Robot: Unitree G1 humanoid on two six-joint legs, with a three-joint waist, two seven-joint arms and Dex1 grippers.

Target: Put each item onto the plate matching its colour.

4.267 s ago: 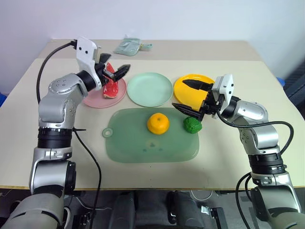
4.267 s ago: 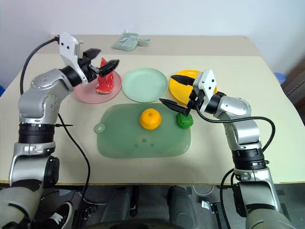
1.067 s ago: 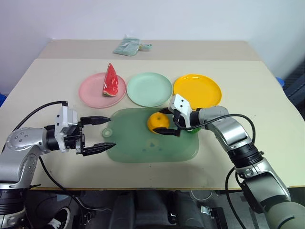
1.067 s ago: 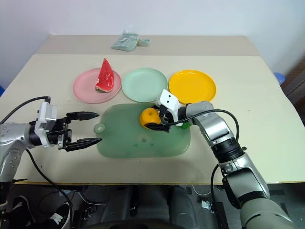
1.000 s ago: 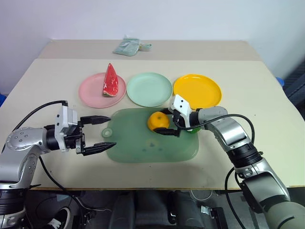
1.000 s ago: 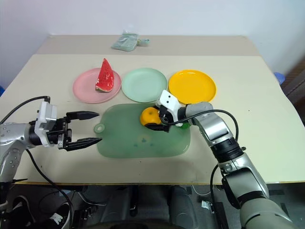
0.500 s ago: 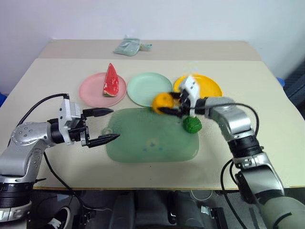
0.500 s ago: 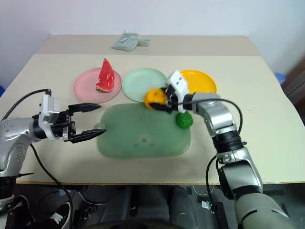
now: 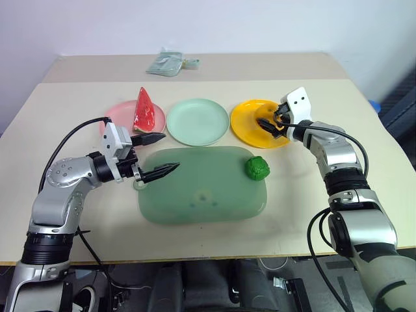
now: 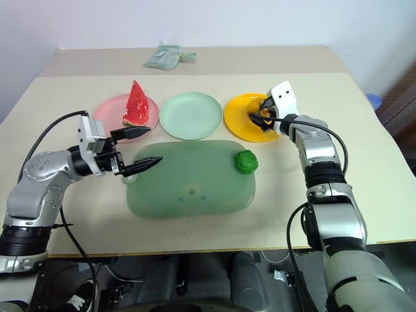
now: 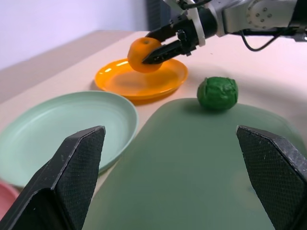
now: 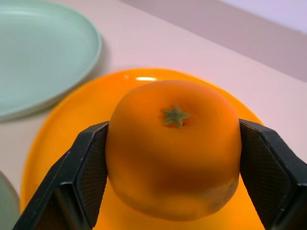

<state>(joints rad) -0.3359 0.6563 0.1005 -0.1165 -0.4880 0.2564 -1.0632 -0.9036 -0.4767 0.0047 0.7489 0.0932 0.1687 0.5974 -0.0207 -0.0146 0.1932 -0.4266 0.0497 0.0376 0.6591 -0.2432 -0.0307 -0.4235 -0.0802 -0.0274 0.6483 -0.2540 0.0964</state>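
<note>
Orange carried from tray to yellow plate

The orange (image 12: 173,154), pinched in the right gripper (image 9: 268,123) jaws, now hangs over the yellow plate (image 9: 250,132), off the tray (image 9: 201,195); only release remains. Left gripper (image 9: 158,156) jaws stay spread.

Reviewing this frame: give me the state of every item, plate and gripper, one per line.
Orange: gripped, held over the yellow plate.
Watermelon wedge: resting on the pink plate.
Green lump: on the green tray, unplaced.
Mint plate: empty.
Yellow plate: nothing resting on it.
Left gripper: jaws open, empty.
Right gripper: jaws shut on the orange.
</note>
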